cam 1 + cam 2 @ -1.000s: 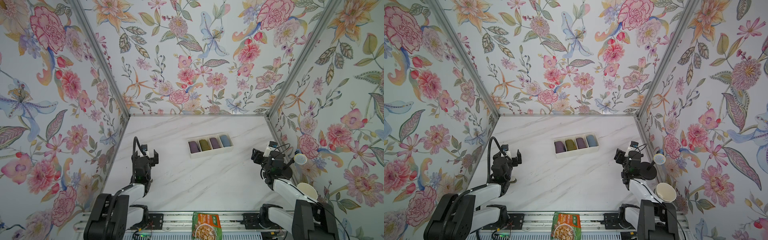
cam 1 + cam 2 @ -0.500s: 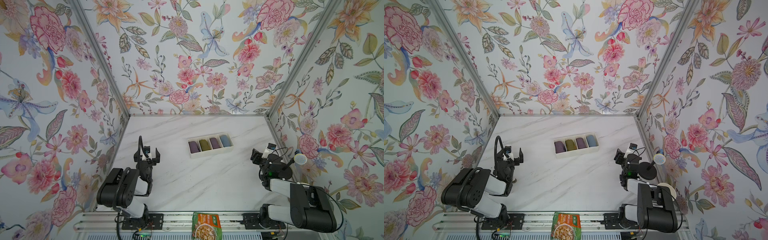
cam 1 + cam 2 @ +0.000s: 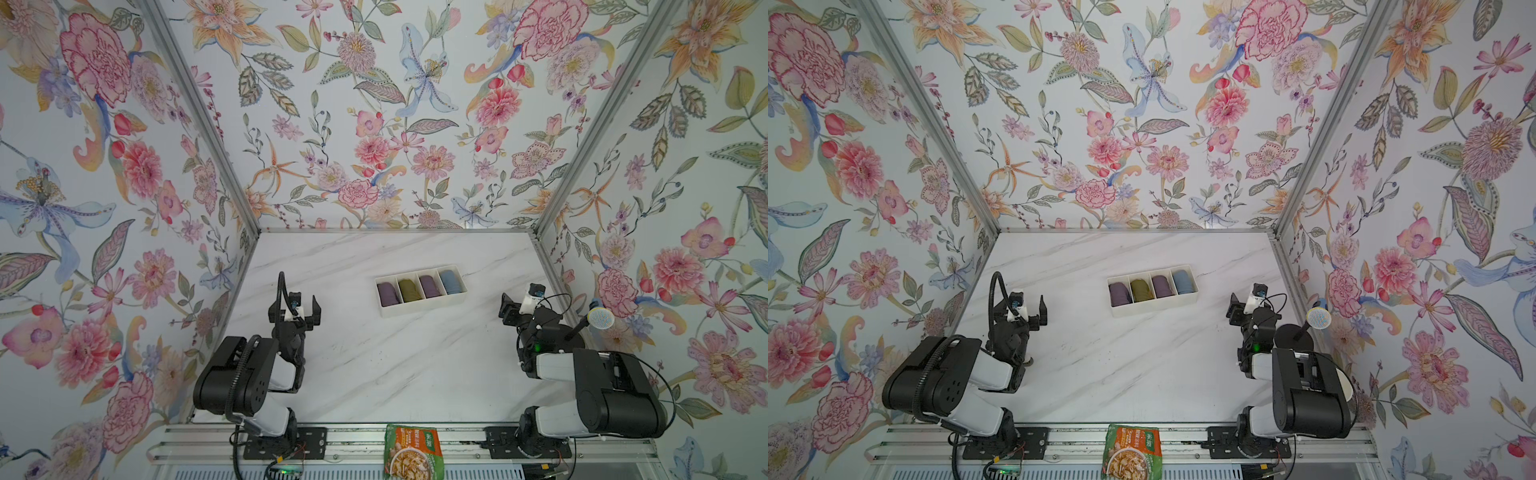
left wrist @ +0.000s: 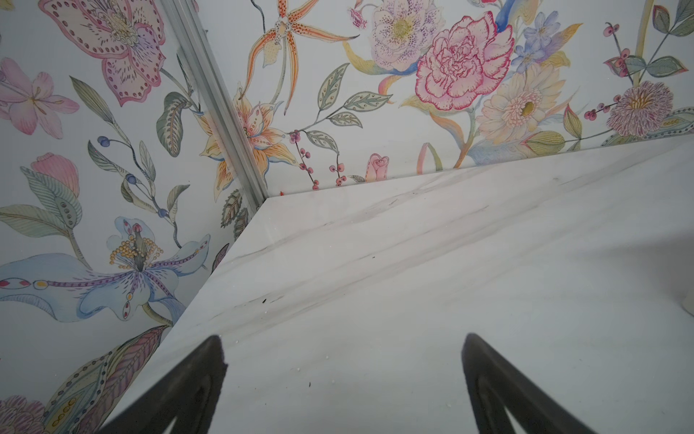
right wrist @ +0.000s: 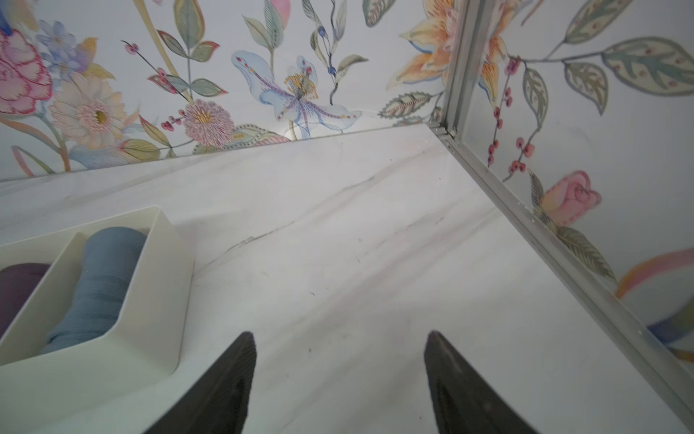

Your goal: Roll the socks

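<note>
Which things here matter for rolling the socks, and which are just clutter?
Job: dark purple sock roll, plum sock roll, the white tray holding them; left hand and right hand, both open, empty.
Lying about: olive-green roll, light blue roll in the same tray; snack packet on the front rail.

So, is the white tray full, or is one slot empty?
Full: all four slots of the tray hold rolls: purple roll, olive roll, second purple roll, blue roll.

White counter point(image 3: 374, 374) veined grey; cream tray point(image 3: 424, 306); violet sock roll point(image 3: 387, 291), olive roll point(image 3: 408, 289), plum sock roll point(image 3: 429, 286), light blue roll point(image 3: 451, 281); pastel floral walls point(image 3: 374, 124).
</note>
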Available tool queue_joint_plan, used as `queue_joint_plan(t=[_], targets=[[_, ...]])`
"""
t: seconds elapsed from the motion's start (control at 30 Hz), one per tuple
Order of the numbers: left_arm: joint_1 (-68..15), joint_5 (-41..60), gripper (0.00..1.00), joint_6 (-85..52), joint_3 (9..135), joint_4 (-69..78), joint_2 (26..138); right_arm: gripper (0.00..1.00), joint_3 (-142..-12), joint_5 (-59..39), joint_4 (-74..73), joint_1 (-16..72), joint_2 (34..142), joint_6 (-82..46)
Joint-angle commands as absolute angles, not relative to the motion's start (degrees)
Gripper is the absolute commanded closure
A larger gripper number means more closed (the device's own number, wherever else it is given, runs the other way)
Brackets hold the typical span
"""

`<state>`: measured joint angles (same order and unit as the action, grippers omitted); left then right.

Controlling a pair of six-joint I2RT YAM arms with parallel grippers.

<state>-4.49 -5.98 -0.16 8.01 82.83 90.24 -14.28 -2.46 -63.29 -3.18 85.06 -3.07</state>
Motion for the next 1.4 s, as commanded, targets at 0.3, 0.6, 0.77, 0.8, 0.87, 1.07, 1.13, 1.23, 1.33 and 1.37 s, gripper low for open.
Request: queue_joint_plan(t=[0.3,0.6,0.77,0.8,0.87,1.07,1.13,1.23,1.33,1.37], targets=[[-4.0,-7.1,0.01,0.1,10.1,81.1,90.2,0.01,-17.2,1.6,-61.6,0.0,88.1,0.7],[-4.6,-8.3,0.01,0.7,12.1,79.8,90.1,0.01,-16.8,6.2,-63.1,1.9,88.5,1.6],[-4.6,-8.3,0.01,0.7,12.1,79.8,90.2,0.01,-16.8,6.2,-63.2,1.9,88.5,1.6],[-4.6,-8.4,0.01,0.7,12.1,79.8,90.2,0.01,-16.9,6.2,-63.1,1.9,88.5,1.6],[-4.5,-8.3,0.01,0.7,12.2,79.7,90.2,0.01,-16.9,6.2,-63.1,1.9,88.5,1.6],[-4.6,-8.4,0.01,0.7,12.1,79.8,90.1,0.01,-16.9,6.2,-63.2,1.9,88.5,1.6],[-4.6,-8.4,0.01,0.7,12.1,79.8,90.1,0.01,-16.9,6.2,-63.1,1.9,88.5,1.6],[-4.6,-8.4,0.00,0.7,12.2,79.9,90.2,0.01,-16.8,6.2,-63.1,1.9,88.5,1.6],[-4.7,-8.4,0.01,0.7,12.3,79.7,90.3,0.01,-16.9,6.2,-63.1,1.9,88.5,1.6],[-4.7,-8.4,0.01,0.8,12.3,79.6,90.2,0.01,-16.9,6.2,-63.1,1.9,88.5,1.6]])
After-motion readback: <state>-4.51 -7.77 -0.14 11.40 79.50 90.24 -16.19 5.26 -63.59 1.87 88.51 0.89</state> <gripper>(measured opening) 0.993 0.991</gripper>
